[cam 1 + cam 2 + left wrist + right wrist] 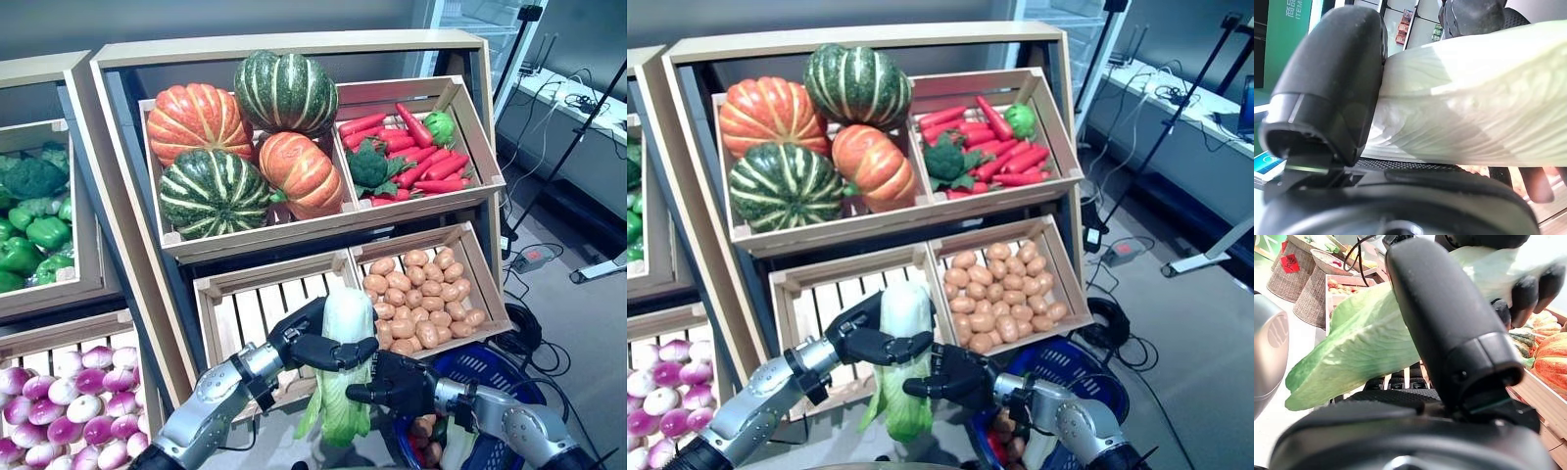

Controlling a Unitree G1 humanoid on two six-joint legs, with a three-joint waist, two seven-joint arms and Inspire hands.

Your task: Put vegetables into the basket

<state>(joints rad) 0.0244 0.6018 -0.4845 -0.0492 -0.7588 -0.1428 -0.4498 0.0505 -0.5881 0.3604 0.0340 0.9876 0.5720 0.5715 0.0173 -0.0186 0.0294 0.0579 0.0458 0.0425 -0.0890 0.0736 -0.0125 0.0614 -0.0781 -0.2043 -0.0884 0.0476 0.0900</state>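
1. While the left hand (318, 345) was curled round the pale stalk end of the cabbage (345, 367), the right hand (397, 384) reached in at lower centre of the frame with its fingers still open around the green leafy part, so both hands were on the one vegetable; it hung upright, white end up, in front of the shelf.
2. As a judgement, the step in hand was a pass or joint carry of the cabbage toward the blue basket (490, 367), which sat at lower right of the frame, just beside the right hand, and already held some produce.
3. The next move would seem to call for one hand letting go, and the other swinging the cabbage over the basket's rim and lowering it leaf end first without catching the rim.
4. Behind the hands, at centre of the frame, stood an empty slatted crate (257, 305), from which the cabbage probably came, with a crate of potatoes (421, 289) to its right.
5. On the tier above lay pumpkins (245, 142) at upper centre and red peppers (416, 152) with some greens at upper right.
6. At left of the frame, a second stand held green peppers (24, 235) and purple-white turnips (69, 401).
7. At far right, grey floor, stand legs and a cluttered side desk (578, 98) showed.
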